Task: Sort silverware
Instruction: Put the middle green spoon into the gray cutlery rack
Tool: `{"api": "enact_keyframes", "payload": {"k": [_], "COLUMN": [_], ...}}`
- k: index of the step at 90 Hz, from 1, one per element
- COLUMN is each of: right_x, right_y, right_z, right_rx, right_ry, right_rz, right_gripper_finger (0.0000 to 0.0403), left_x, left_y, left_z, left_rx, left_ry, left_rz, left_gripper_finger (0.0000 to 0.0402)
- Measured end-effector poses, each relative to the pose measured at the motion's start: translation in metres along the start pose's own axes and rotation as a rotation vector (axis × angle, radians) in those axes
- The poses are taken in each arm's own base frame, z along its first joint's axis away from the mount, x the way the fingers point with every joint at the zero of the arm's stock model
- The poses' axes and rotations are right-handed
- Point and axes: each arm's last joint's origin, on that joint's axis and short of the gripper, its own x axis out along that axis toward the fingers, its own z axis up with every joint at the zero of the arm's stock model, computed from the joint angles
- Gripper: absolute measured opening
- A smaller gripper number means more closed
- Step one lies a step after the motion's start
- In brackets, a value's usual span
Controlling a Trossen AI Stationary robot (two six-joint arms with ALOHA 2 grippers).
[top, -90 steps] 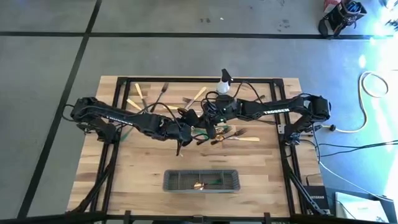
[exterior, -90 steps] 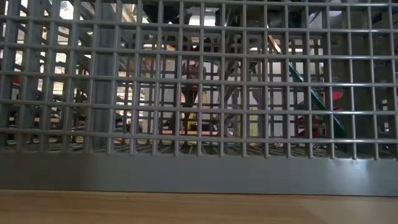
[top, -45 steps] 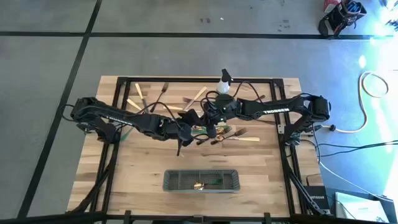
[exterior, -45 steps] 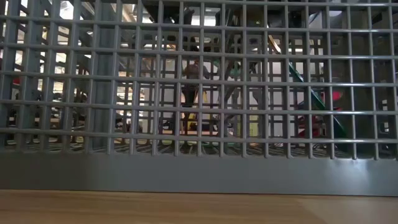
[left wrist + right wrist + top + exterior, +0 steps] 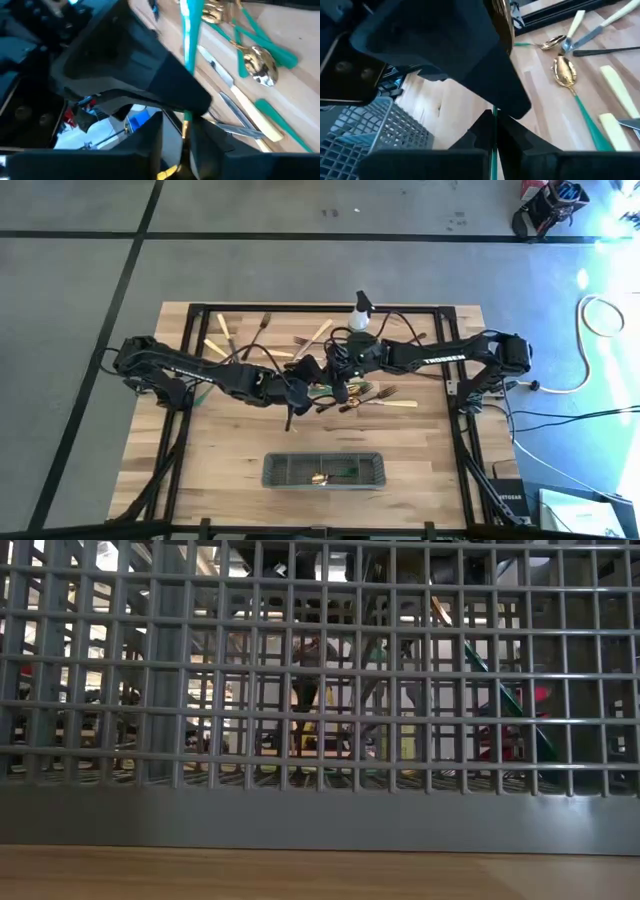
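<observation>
Meeting over the middle of the surface (image 5: 230, 450), the two arms have their ends almost touching — the left gripper (image 5: 298, 388) and the right gripper (image 5: 322, 375) sit just beside each other above the loose silverware.

Left fingers (image 5: 150, 145): clenched on a slim green-handled piece (image 5: 189, 30), which runs out between them. Right fingers (image 5: 512, 142): a thin green sliver shows in the gap between them, so I judge them clamped on a utensil as well, possibly the same one. Looks like a hand-over, though that is my reading only.

Where the silverware lies: a cluster with a cream-handled fork (image 5: 398, 403) just right of the grippers; more forks and knives (image 5: 262, 330) near the far edge, beside the spray bottle (image 5: 360, 313). A gold spoon with a green handle (image 5: 566, 75) lies on the wood in the right wrist view. A few pieces already rest in the mesh caddy (image 5: 325, 470) at the near edge.

Risks from here:
- If both grips pull at once, the thin handle could twist or slip out and drop back onto the pile.
- The arms are so close that any sideways move could knock them together, or sweep utensils lying underneath.

Hard to make out — the low view is filled by the caddy's mesh wall, so little else shows. The held utensil's head is cut off; fork, knife or spoon, I cannot tell.
</observation>
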Motion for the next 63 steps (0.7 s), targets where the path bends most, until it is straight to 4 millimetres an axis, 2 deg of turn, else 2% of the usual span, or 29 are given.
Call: {"api": "enact_keyframes", "payload": {"k": [10, 22, 33, 41, 50, 63], "right_x": [-0.004, -0.016, -0.03, -0.045, -0.059, -0.083], "right_y": [0.002, -0.001, -0.008, -0.006, -0.006, 0.01], "right_z": [0.003, 0.008, -0.003, -0.008, -0.025, -0.034], "right_rx": [-0.004, -0.003, 0.019, 0.032, 0.067, 0.055], "right_ry": [-0.017, -0.05, -0.051, -0.12, -0.189, -0.376], "right_rz": [-0.018, -0.083, -0.185, -0.205, -0.178, -0.088], "right_gripper_finger": [0.0, 0.0, 0.0, 0.0, 0.0, 0.0], "left_x": [-0.008, -0.03, -0.059, -0.075, -0.094, -0.11], "left_y": [0.007, 0.02, 0.032, 0.037, 0.043, 0.045], "left_z": [-0.002, -0.009, -0.023, -0.035, -0.049, -0.065], "left_rx": [-0.057, -0.192, -0.347, -0.458, -0.566, -0.669], "left_ry": [-0.018, -0.082, -0.148, -0.188, -0.256, -0.343], "left_rz": [0.043, 0.118, 0.171, 0.19, 0.204, 0.204], "left_gripper_finger": [0.0121, 0.0148, 0.0162, 0.0164, 0.0164, 0.0163]}}
